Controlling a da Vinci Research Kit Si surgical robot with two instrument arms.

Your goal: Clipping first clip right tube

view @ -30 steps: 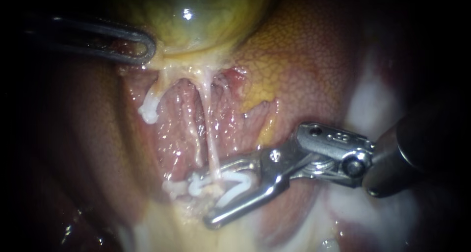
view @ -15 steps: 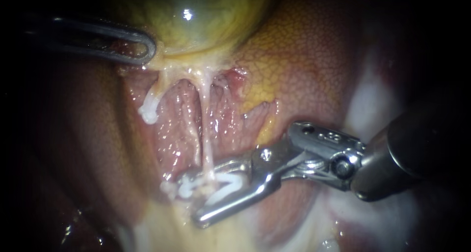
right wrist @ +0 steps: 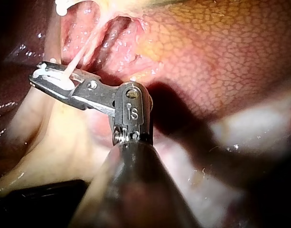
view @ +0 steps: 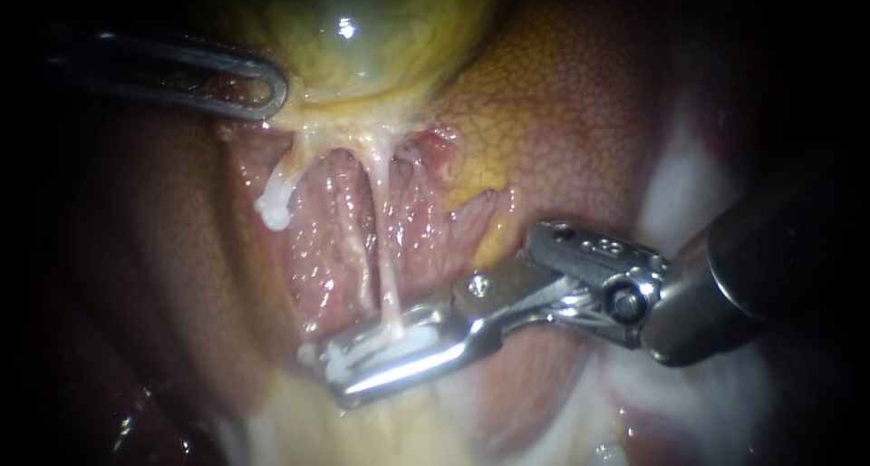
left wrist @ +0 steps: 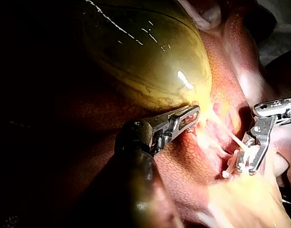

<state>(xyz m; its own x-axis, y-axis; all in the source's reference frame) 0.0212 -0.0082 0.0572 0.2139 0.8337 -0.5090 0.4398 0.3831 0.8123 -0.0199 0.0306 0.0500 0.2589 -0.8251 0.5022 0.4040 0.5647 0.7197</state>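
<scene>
Endoscope view: your right instrument (view: 349, 375) pinches the clip (view: 385, 346) around the tube (view: 384, 266), taut because your left instrument (view: 267, 90) grips the gallbladder (view: 381, 31).

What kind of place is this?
Likely a surgery practice bench, seen close up: a green-yellow gallbladder on a liver, a left instrument holding it, and a right instrument clamped on a white clip around a thin tube.

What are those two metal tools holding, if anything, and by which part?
The right instrument is shut on a white clip around the right tube, near its lower end; the left instrument grips the gallbladder at its lower edge.
</scene>
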